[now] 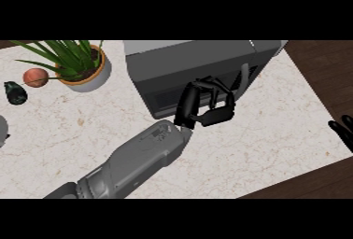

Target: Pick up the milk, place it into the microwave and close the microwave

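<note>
Marble worktop (82, 135), pale and speckled, with dark wood floor showing at the right. Grey microwave (196, 70) sits at the back centre, its door looking shut or nearly so, handle (243, 77) on its right side. One grey forearm comes in from bottom left, so by position it reads as the left hand (207, 105); it is at the door front, fingers (207, 86) curled up against the door face near the handle. Nothing visible inside the curl, so clenched on nothing as far as can be seen; can't tell if they hook the handle. Likely reason for this pose: pushing the door closed, the last step.

Milk: not visible anywhere. Judged to be inside the microwave behind the door, but can't confirm.

Right hand (341, 132) shows only as dark fingers at the right edge, off the worktop over the floor, straight and relaxed, resting out of the way.

Clutter at back left, well apart from the action: potted plant (79, 63), a reddish round fruit (36, 77) just beside it, a dark avocado-like item (15, 92) near the edge. Grey rim of something (3, 130) at far left, unidentifiable.
</note>
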